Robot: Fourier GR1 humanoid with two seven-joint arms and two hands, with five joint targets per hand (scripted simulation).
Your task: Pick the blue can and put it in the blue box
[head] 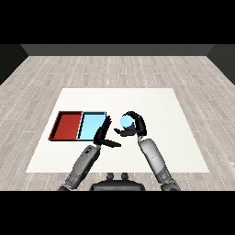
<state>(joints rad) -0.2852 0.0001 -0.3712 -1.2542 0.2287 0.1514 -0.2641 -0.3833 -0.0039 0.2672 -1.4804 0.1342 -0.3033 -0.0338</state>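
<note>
Right hand curled round the blue can, just right of the light blue tray
Fingers arch over the can's rounded top, thumb beneath; its lower body is hidden. Left hand is open, straight fingers overlapping the blue tray's right rim; the red tray adjoins it on the white table

The blue can sits up off the table, pale blue, its round end facing the view, cupped in curled fingers, right of the trays. The light blue tray lies flat, touching the red one's right side.
</note>
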